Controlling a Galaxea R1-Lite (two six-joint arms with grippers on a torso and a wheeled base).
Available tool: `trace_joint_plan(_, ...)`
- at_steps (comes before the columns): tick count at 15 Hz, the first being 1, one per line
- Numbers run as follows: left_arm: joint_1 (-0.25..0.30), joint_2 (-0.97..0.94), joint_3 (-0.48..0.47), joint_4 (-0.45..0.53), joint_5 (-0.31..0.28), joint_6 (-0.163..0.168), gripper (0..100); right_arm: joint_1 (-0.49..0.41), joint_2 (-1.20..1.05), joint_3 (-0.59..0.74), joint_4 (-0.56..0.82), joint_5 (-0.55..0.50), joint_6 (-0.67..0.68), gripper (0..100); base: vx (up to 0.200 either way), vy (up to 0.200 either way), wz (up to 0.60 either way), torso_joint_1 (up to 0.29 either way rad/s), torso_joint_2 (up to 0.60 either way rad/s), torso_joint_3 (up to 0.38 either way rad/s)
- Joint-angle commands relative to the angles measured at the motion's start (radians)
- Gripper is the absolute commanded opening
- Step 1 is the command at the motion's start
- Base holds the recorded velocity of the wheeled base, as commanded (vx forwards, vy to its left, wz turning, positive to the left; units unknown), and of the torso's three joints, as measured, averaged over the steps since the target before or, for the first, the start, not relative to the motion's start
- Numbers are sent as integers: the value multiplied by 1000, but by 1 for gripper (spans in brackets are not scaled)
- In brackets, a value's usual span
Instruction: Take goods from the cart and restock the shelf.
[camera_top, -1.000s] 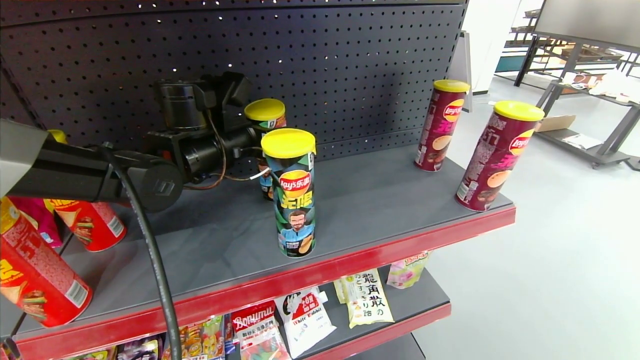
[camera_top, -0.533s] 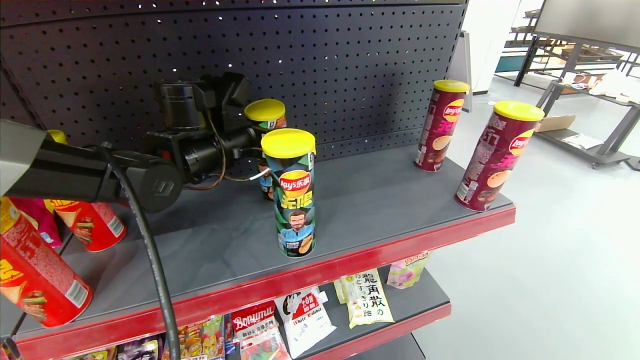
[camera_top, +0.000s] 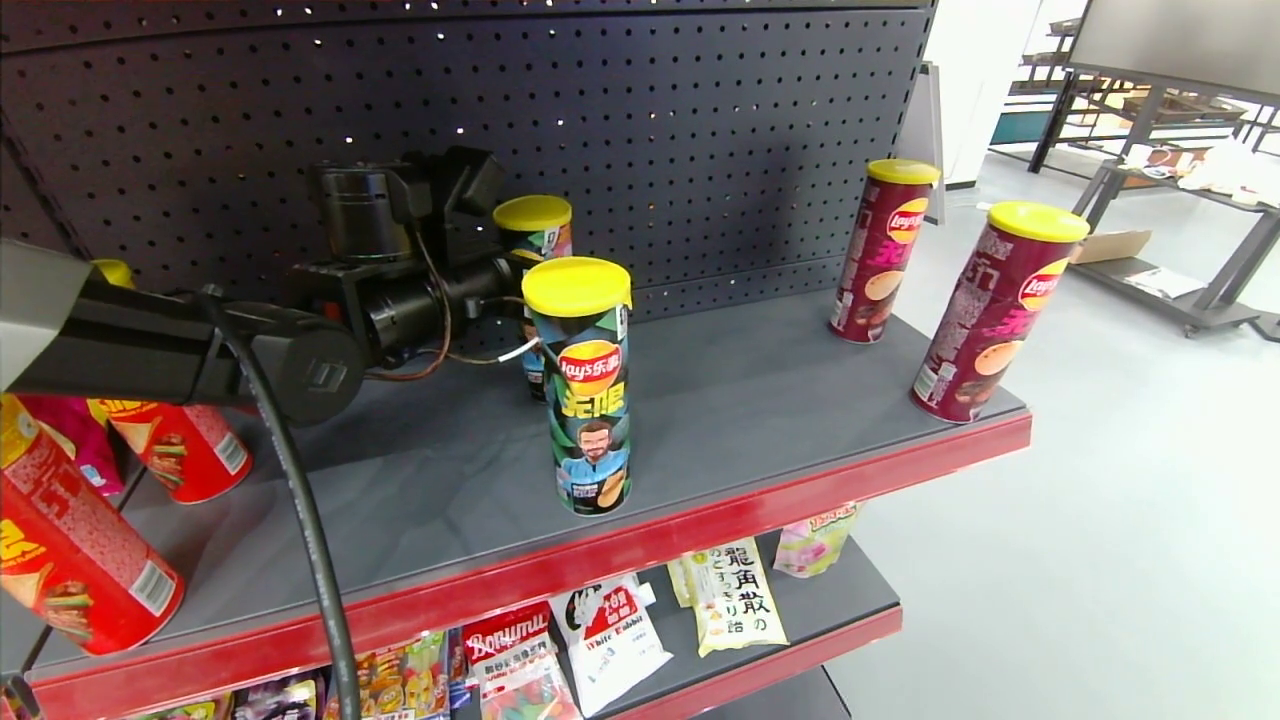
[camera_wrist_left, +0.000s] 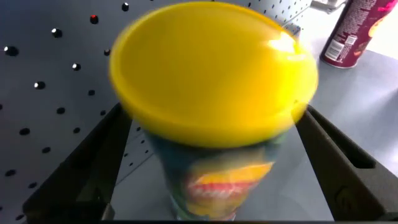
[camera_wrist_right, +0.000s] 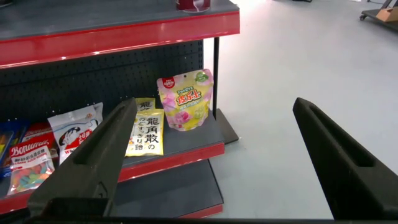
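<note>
A dark chip can with a yellow lid (camera_top: 535, 225) stands at the back of the grey shelf (camera_top: 760, 400), close to the pegboard. My left gripper (camera_top: 515, 290) is around it from the left, open, and its fingers (camera_wrist_left: 99, 162) stand off the can (camera_wrist_left: 211, 81) on both sides. A matching can (camera_top: 588, 390) stands in front of it, near the red shelf edge. My right gripper (camera_wrist_right: 211, 124) is open and holds nothing; it hangs low in front of the lower shelves.
Two purple cans (camera_top: 885, 250) (camera_top: 995, 315) stand at the shelf's right end. Red cans (camera_top: 70, 560) (camera_top: 180, 450) are at the left. Snack bags (camera_wrist_right: 185, 99) fill the lower shelf. Bare shelf lies between the dark cans and the purple ones.
The rear can's lid has shifted slightly up and right, and the left gripper has opened wider. The front can and the purple cans have not moved.
</note>
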Motion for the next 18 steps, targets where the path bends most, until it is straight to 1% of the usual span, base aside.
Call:
trace_joint_plan(1, 2, -25, 23, -2, 1, 0, 100, 0, 0, 1, 0, 0, 0, 100, 0, 0, 0, 0, 0, 0)
trace_joint_plan(2, 4, -37, 48, -7, 3, 0, 100, 0, 0, 1, 0, 0, 0, 100, 0, 0, 0, 0, 0, 0)
trace_joint_plan(4, 25, -68, 104, -22, 3, 0, 100, 0, 0, -1, 0, 0, 0, 100, 0, 0, 0, 0, 0, 0)
trace_joint_plan(6, 35, -95, 140, -25, 3, 1, 100, 0, 0, -1, 0, 0, 0, 100, 0, 0, 0, 0, 0, 0)
trace_joint_plan(8, 41, -141, 195, -27, 3, 1, 100, 0, 0, 1, 0, 0, 0, 100, 0, 0, 0, 0, 0, 0)
trace_joint_plan(9, 42, -190, 258, -29, 1, 1, 100, 0, 0, 1, 0, 0, 0, 100, 0, 0, 0, 0, 0, 0)
trace_joint_plan(13, 44, -362, 440, -30, 7, 3, 100, 0, 0, -1, 0, 0, 0, 100, 0, 0, 0, 0, 0, 0)
trace_joint_plan(14, 45, -430, 491, -25, 35, 3, 100, 0, 0, -1, 0, 0, 0, 100, 0, 0, 0, 0, 0, 0)
trace_joint_plan(15, 45, -506, 566, -27, 58, 4, 100, 0, 0, 1, 0, 0, 0, 100, 0, 0, 0, 0, 0, 0)
trace_joint_plan(16, 45, -572, 627, -29, 58, 4, 100, 0, 0, 1, 0, 0, 0, 100, 0, 0, 0, 0, 0, 0)
trace_joint_plan(17, 62, -706, 721, -22, 59, 7, 100, 0, 0, -1, 0, 0, 0, 100, 0, 0, 0, 0, 0, 0)
trace_joint_plan(18, 93, -785, 758, -9, 50, 18, 100, 0, 0, 1, 0, 0, 0, 100, 0, 0, 0, 0, 0, 0)
